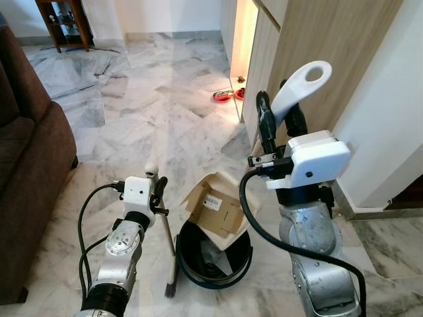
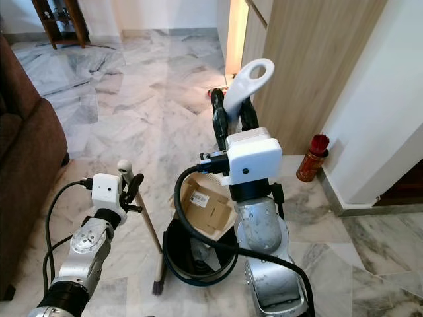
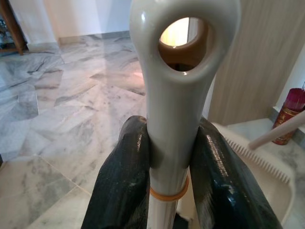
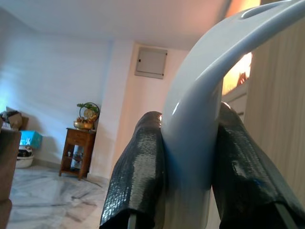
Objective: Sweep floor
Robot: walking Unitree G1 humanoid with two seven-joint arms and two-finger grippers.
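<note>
White dustpan handle tight in right gripper, broom stick in left gripper.

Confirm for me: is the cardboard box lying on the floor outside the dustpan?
No. The cardboard box rests inside the white dustpan, leaning against its rim, with the right gripper holding the white dustpan handle.
</note>
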